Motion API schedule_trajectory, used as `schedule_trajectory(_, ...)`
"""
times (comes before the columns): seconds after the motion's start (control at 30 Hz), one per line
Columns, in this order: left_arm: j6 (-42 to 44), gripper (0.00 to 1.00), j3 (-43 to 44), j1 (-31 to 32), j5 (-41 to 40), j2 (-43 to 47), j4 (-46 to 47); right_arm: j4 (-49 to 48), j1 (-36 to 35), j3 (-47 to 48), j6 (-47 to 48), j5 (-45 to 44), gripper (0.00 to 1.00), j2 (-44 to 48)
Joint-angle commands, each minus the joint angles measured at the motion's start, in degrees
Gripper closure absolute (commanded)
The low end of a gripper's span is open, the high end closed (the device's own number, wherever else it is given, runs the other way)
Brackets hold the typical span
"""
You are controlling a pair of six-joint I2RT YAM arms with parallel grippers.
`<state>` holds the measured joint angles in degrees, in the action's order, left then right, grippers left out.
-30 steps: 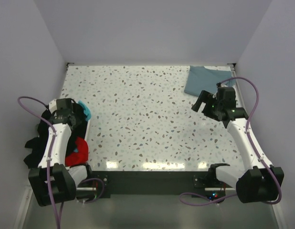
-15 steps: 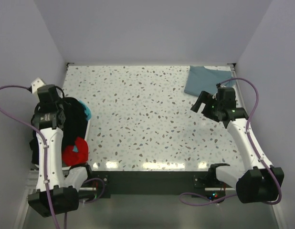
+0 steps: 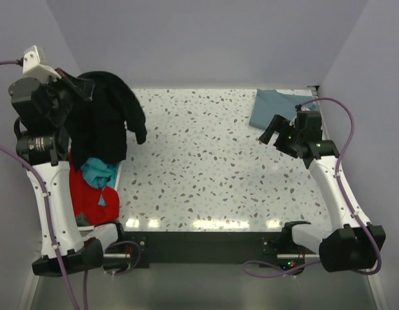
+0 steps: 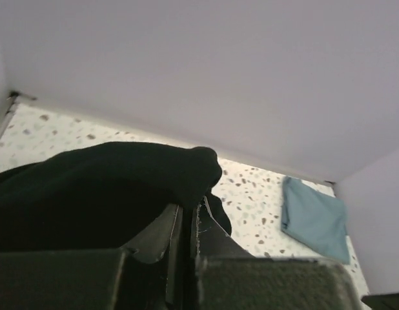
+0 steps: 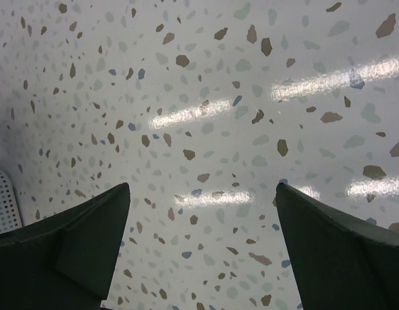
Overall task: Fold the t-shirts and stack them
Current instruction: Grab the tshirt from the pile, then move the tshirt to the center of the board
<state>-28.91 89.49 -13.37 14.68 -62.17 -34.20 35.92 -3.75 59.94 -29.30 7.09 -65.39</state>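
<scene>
While our left pincer (image 3: 75, 85) pinches the black tee (image 3: 106, 119) up high, our right pincer (image 3: 274, 132) hangs wide open, empty, over the bench (image 3: 199, 168) near the blue tee (image 3: 274, 106).

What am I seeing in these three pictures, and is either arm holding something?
Two robot arms, each with a two-finger gripper, are bolted at the near edge of a speckled table. The overhead picture looks down on both; the other two come from wrist cameras. The left gripper is shut on a black t-shirt, held high above a white basket of red and teal clothes. The right gripper hangs open over the table. A folded slate-blue t-shirt lies in the far right corner.
</scene>
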Motion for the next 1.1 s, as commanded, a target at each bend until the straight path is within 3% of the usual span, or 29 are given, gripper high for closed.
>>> schedule_trajectory(0.0,-1.41,1.00,9.63,0.36,14.05,-3.47,11.33,-0.50,-0.03,2.37,-1.02,0.20,0.01,-0.44)
schedule_trajectory(0.13,-7.20,1.00,19.29,1.23,19.59,-7.34,18.54,-0.85,-0.03,1.67,-1.20,-0.15,0.01,-0.09)
schedule_trajectory(0.23,-13.61,1.00,20.98,2.99,21.18,-9.19,23.90,-0.59,-0.03,1.49,-1.46,-0.50,0.01,0.26)
schedule_trajectory(0.37,-11.97,1.00,19.14,13.67,17.85,-10.42,25.33,-0.06,0.06,1.58,-1.55,-1.47,0.01,1.05)
schedule_trajectory(0.6,-4.33,1.00,10.71,30.49,11.34,-13.15,17.69,1.69,-0.12,1.76,-1.46,-3.22,0.01,1.93)
schedule_trajectory(0.7,-0.90,1.00,1.24,32.96,10.73,-12.98,16.00,1.96,-0.03,0.18,-2.25,-3.31,0.01,2.98)
schedule_trajectory(0.73,0.42,1.00,-5.92,33.14,10.72,-13.06,16.00,1.87,-0.03,-0.78,-2.43,-3.40,0.01,3.33)
schedule_trajectory(0.77,1.47,0.76,-9.74,33.14,9.94,-13.50,15.57,1.78,-0.03,-1.31,-2.60,-3.40,0.01,3.60)
schedule_trajectory(0.8,2.44,0.60,-13.26,33.14,8.19,-15.15,14.34,1.70,-0.03,-1.75,-2.87,-3.14,0.01,3.77)
schedule_trajectory(0.87,5.60,0.34,-20.83,33.23,3.62,-17.80,9.69,1.70,-0.12,-3.16,-2.43,-3.14,0.02,4.12)
schedule_trajectory(1.07,11.32,0.29,-32.71,34.72,-2.46,-12.99,6.86,3.54,-0.21,-6.59,0.46,-4.54,0.02,4.04)
